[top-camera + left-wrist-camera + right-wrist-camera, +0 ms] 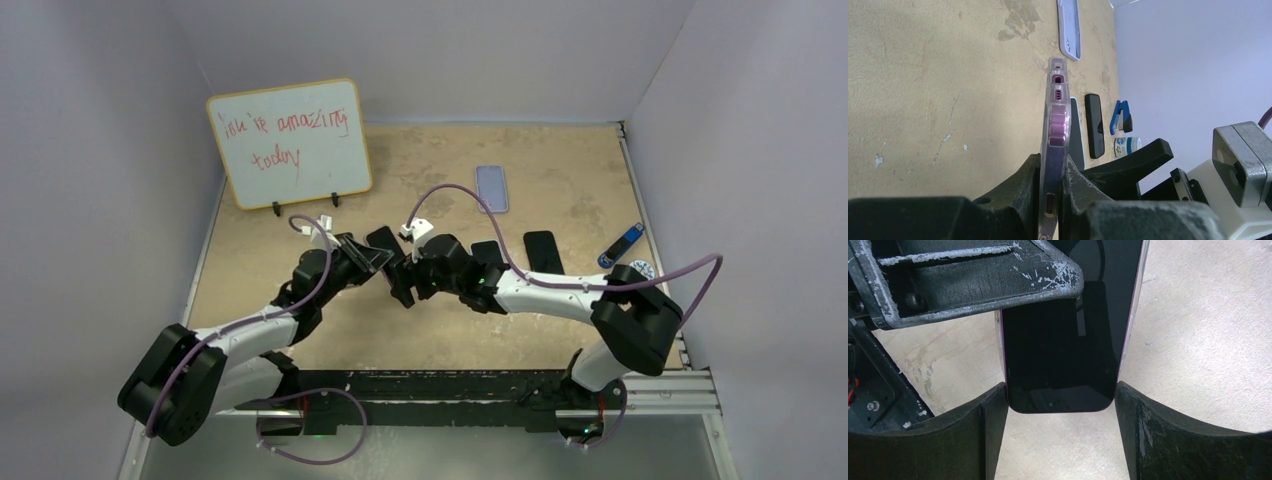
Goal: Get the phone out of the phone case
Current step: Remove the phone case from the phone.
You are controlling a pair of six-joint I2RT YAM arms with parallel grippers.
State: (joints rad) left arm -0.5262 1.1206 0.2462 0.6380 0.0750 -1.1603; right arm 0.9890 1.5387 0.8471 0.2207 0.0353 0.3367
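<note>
Here, a tan table (560, 160) sits inside pale walls, seen from above. A whiteboard (290, 142) with red handwriting stands at the far left.

Two robot arms reach in from the near edge and meet near the middle of the table. The left arm (250, 335) comes in from the left and the right arm (560, 292) from the right.

The left gripper (1052, 167) is clamped on the flat faces of a clear, purple-tinted phone case (1058, 100), held edge-on above the table. The phone (1058, 355) is still inside it, its dark screen showing.

The right gripper (1060, 387) has its fingers spread wide. One fingertip sits against each long edge at the free end of the cased phone.

Smaller things lie on the table beyond the arms. An empty pale lilac case (491, 187) lies far centre, well apart. Nearer and to the right lies a black slab (543, 252). Further right are a blue clip-like object (621, 244) and a small round white and blue item (640, 269).
</note>
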